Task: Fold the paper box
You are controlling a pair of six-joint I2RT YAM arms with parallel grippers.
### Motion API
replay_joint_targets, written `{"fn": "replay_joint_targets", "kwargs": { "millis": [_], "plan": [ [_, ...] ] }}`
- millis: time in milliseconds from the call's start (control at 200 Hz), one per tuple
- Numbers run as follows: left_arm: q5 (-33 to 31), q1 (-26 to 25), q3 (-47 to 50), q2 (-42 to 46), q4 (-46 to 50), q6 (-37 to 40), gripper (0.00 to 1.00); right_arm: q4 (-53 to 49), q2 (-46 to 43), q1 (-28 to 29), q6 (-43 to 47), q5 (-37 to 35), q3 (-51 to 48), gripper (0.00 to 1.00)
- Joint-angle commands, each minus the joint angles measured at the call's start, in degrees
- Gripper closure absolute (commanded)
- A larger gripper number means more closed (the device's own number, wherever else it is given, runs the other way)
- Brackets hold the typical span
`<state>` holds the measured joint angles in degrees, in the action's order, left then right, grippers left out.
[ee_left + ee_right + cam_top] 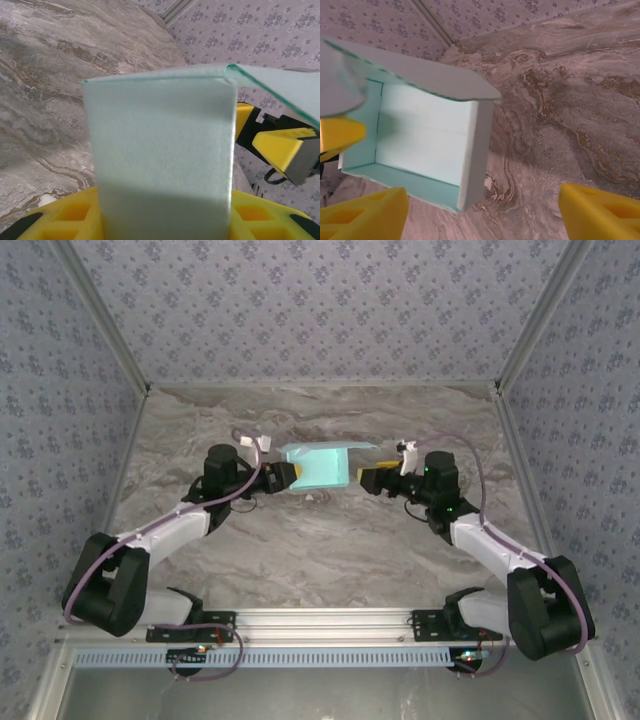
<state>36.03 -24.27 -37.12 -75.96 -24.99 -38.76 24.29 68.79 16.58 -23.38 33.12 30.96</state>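
Top view: the paper box [318,465] is over the middle of the worktop [320,560], between the two tools. The left tool [283,476] meets its 9 o'clock edge. The right tool [368,478] stands just off its 3 o'clock edge, apart from it.

Left wrist view: a box panel rises from 6 o'clock, clamped between the left tool's yellow fingers [65,217]. A flap juts toward 3 o'clock.

Right wrist view: the box, open side to the camera, lies at 10 o'clock of the right tool, whose jaws stand wide, clear of the card.
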Motion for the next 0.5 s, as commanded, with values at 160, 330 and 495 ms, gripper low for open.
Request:
{"fn": "replay_joint_targets", "kwargs": {
  "millis": [160, 330, 495],
  "plan": [
    [3.8, 0.1, -4.6, 3.2, 6.2, 1.7, 0.62, -5.1, 0.6, 3.7, 4.1, 2.3, 4.0, 0.3],
    [5.0, 0.1, -4.5, 3.1, 5.8, 1.7, 0.62, 5.1, 7.4, 1.3, -2.9, 12.3, 5.5, 0.27],
    [7.3, 0.4, -5.4, 3.7, 7.3, 3.3, 0.62, 3.9, 11.1, 0.4, 0.4, 26.3, 9.0, 0.21]
  ]
}}
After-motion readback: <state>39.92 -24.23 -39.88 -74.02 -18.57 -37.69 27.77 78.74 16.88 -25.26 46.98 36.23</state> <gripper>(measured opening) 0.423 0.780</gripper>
